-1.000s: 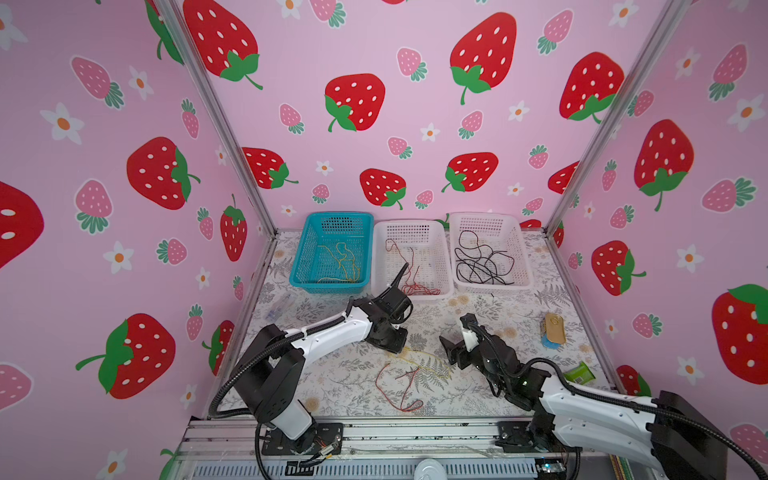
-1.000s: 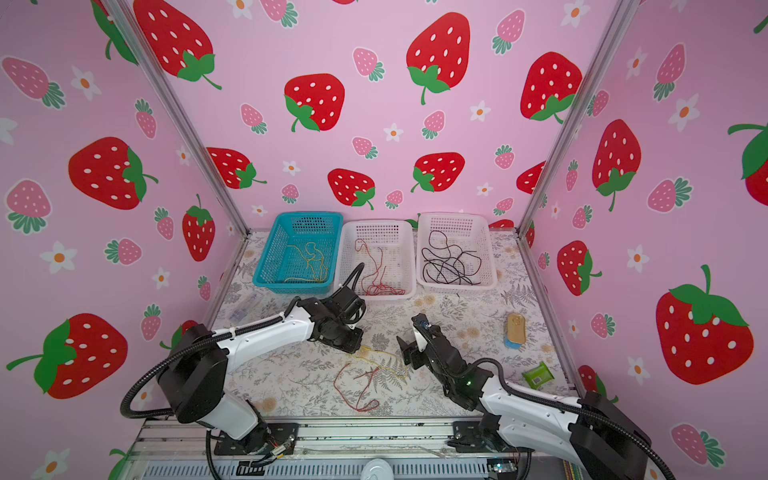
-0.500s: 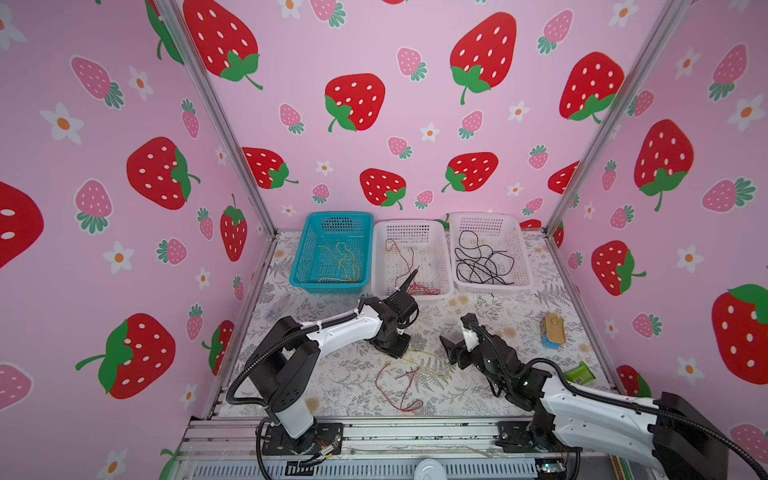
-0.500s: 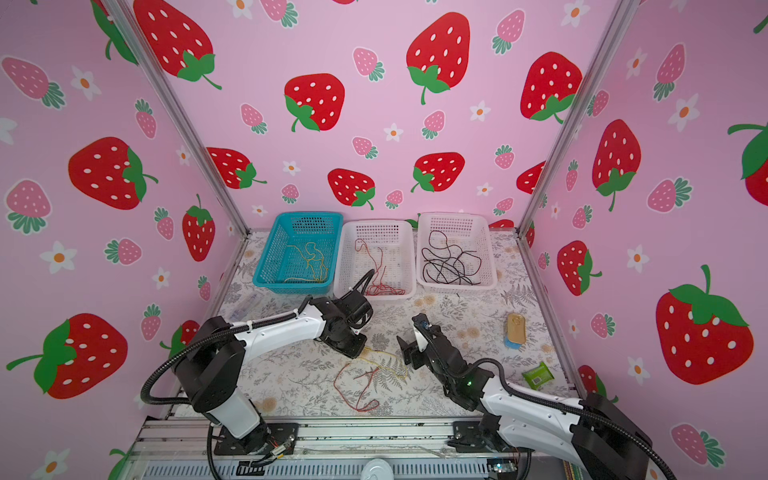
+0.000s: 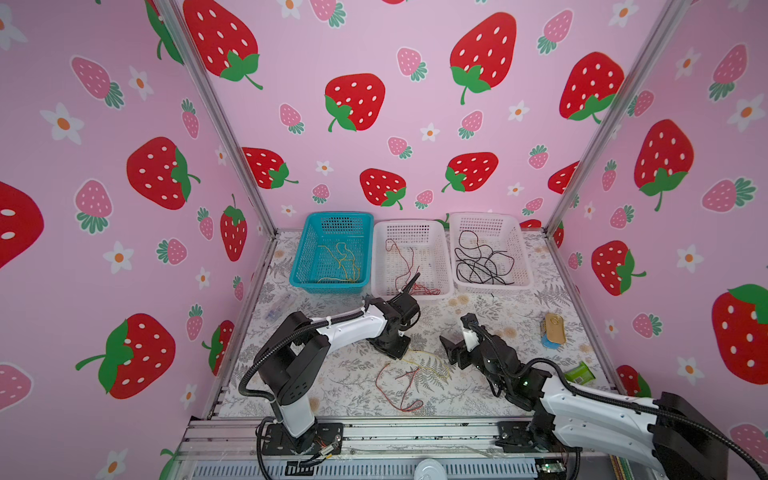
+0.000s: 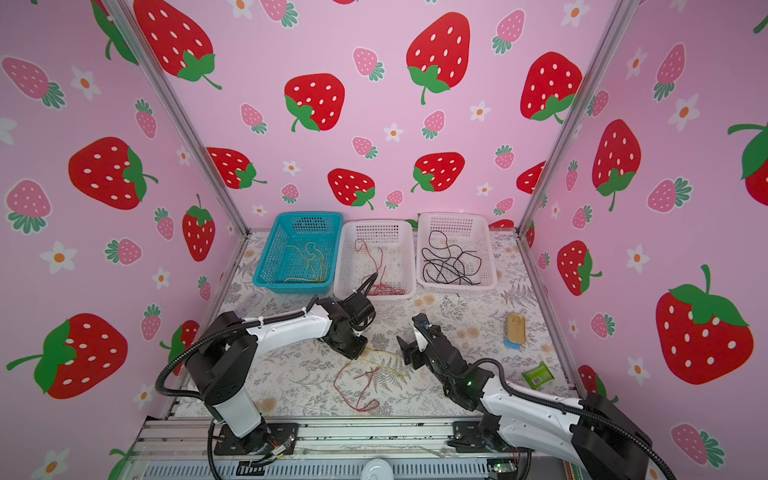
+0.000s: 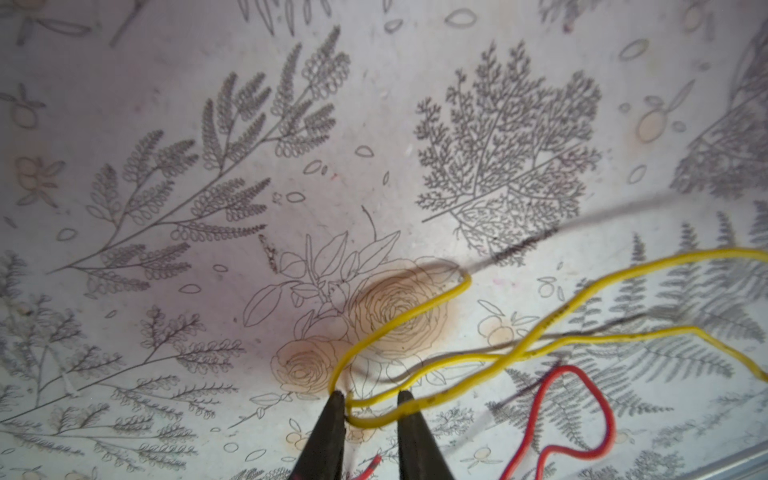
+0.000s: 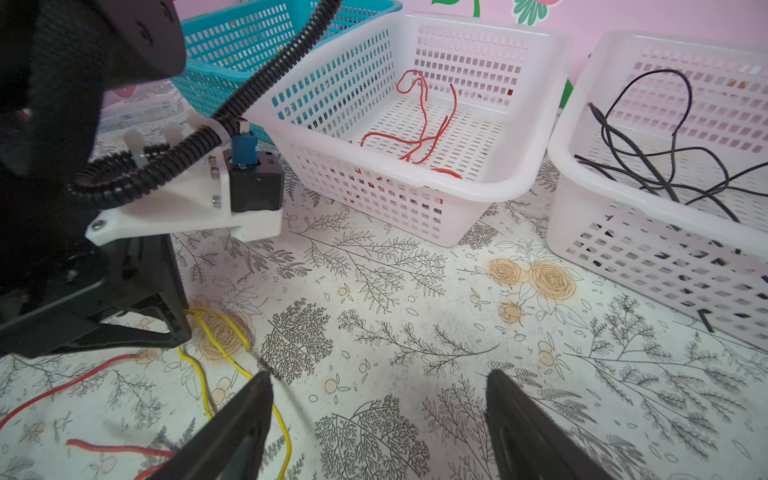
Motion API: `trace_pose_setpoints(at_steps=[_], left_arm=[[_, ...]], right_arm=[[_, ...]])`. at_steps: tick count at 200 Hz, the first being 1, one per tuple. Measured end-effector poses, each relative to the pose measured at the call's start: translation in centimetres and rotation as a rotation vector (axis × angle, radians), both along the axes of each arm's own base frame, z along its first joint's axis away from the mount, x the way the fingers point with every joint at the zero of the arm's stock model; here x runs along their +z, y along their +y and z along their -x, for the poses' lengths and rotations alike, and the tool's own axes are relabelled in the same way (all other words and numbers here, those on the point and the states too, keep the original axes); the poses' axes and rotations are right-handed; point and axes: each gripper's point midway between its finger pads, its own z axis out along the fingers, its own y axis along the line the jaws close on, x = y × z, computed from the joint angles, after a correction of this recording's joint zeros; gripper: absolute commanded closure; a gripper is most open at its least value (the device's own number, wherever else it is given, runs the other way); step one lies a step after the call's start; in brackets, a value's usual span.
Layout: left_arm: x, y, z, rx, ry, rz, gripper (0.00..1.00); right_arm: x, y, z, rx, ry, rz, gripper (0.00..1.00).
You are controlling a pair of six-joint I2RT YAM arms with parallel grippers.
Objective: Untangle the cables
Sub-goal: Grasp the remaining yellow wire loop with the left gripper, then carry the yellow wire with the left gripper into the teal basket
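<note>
The left gripper (image 7: pixel 370 399) stands with narrow jaws, not yet pinching, astride a loop of yellow cable (image 7: pixel 415 314) on the mat (image 7: pixel 166 104). The right gripper (image 8: pixel 380 395) gapes wide and empty. Closing may miss the thin loop, or lifting may drag the red cable (image 7: pixel 607 415) alongside. Only the left wrist view shows the 2 fingertips straddling it.

A: Baskets?
B: Left basket (image 5: pixel 305 249), middle basket (image 5: pixel 380 257), right basket (image 5: pixel 521 253) side by side along the table's (image 5: pixel 332 382) back edge, cables (image 5: pixel 482 266) in each.
A: Rest?
B: Loose cables (image 5: pixel 407 374) front-centre. Left gripper (image 7: pixel 371 401) at their back end, right gripper (image 8: pixel 378 376) just right of it. Tin (image 5: pixel 555 328) near right edge, packet (image 5: pixel 579 372) in front of it by the front right corner. Small box (image 5: pixel 280 307) near left edge.
</note>
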Motion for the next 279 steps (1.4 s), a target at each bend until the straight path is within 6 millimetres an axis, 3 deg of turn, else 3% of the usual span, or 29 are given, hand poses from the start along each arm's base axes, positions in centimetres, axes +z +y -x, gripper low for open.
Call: trace_pose_setpoints(at_steps=[80, 92, 141, 185, 218, 242, 279], left_arm=[[0.1, 0.1, -0.2, 0.001, -0.012, -0.004, 0.93], [0.1, 0.1, -0.2, -0.002, -0.012, -0.005, 1.0], [1.3, -0.1, -0.3, -0.002, -0.038, 0.023, 1.0], [5.2, -0.6, -0.3, -0.008, -0.106, 0.116, 1.0], [8.6, -0.1, -0.2, -0.006, -0.184, 0.165, 1.0], [10.6, 1.3, -0.2, 0.007, -0.235, 0.169, 1.0], [14.5, 5.1, -2.0, 0.127, -0.343, 0.222, 1.0]], right_arm=[[0.0, 0.0, 0.0, 0.0, 0.0, 0.0, 0.19], [0.0, 0.0, 0.0, 0.0, 0.0, 0.0, 0.19], [0.0, 0.0, 0.0, 0.0, 0.0, 0.0, 0.19], [0.5, -0.4, -0.2, -0.024, -0.012, -0.009, 0.19], [3.2, -1.5, -0.3, -0.067, -0.068, -0.089, 0.17], [4.1, -2.1, -0.2, -0.079, -0.096, -0.137, 0.17], [3.1, -1.4, 0.6, -0.018, -0.072, -0.132, 0.17]])
